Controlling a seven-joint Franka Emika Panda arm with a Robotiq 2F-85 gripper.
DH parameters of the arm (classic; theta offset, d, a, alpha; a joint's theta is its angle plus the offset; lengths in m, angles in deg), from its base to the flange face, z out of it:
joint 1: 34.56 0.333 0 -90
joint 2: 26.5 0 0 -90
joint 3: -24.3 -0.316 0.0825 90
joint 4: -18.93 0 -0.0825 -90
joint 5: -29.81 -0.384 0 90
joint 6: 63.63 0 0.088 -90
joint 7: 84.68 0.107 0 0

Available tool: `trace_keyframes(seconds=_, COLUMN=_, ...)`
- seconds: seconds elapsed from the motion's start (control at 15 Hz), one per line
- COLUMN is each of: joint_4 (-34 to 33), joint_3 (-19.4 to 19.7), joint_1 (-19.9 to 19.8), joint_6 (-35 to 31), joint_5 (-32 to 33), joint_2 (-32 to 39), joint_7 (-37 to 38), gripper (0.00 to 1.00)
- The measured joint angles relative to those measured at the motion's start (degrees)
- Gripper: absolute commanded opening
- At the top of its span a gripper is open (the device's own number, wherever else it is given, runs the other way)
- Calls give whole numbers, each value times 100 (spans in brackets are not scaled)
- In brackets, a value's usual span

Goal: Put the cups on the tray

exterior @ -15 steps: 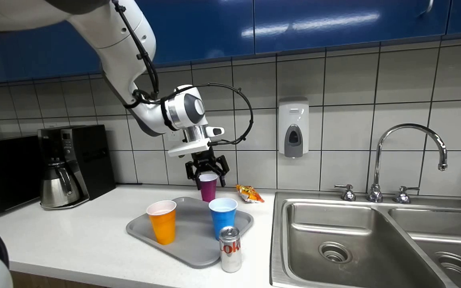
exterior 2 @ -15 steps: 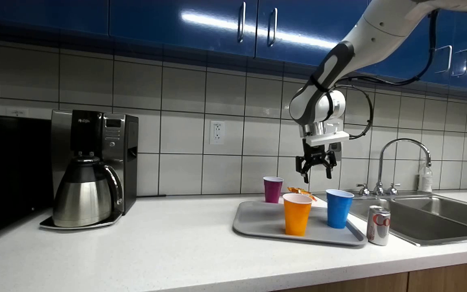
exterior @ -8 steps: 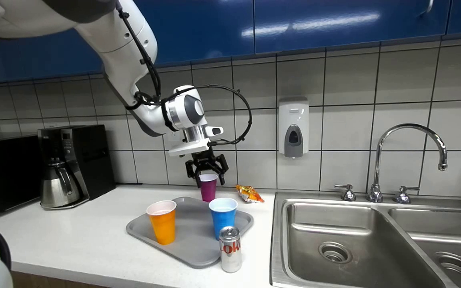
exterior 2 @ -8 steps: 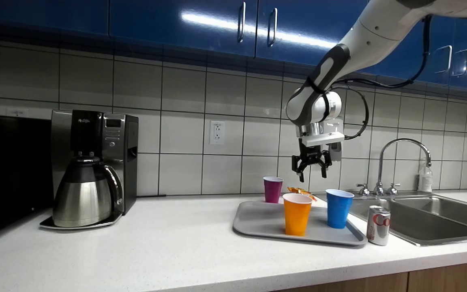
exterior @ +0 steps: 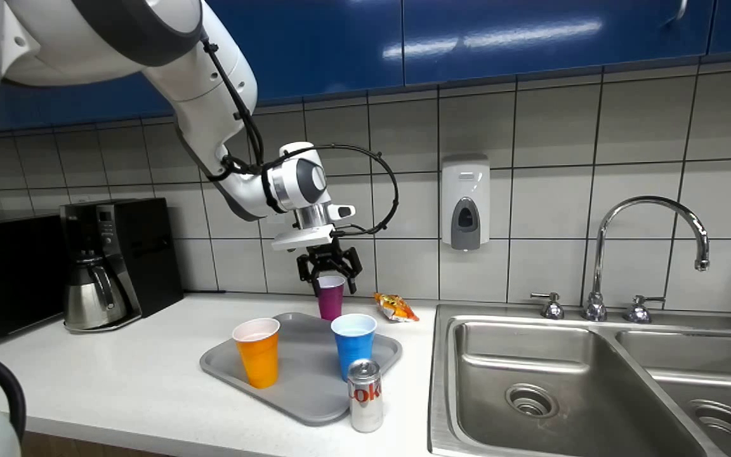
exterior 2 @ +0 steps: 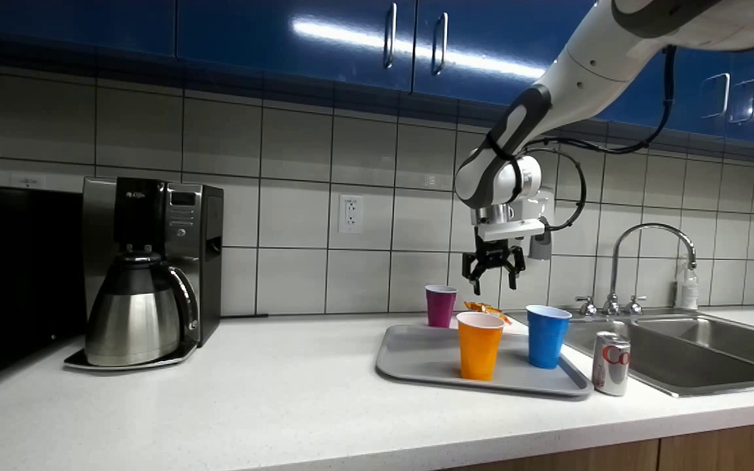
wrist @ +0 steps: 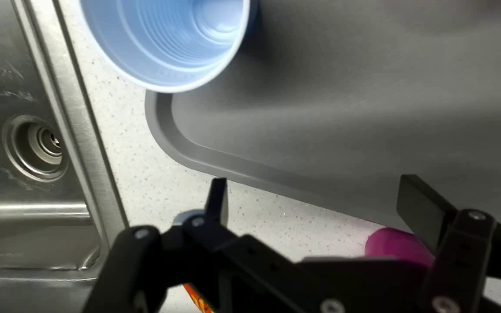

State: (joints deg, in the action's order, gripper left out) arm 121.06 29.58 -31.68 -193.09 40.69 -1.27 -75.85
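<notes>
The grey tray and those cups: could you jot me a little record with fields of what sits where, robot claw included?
Tray: flat on the counter
Orange cup: upright on the tray
Blue cup: upright on the tray
Purple cup: upright on the counter, just off the tray's edge
Gripper: open, empty, in the air
Drink can: upright on the counter, beside the tray
</notes>
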Motion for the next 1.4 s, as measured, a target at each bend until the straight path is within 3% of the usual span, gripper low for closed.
trace_keyframes(seconds=1.4, joint_4=-1667, joint_3=-21, joint_1=78, joint_6=-127, joint_5=-200, joint_2=1152, joint_7=628, gripper=100)
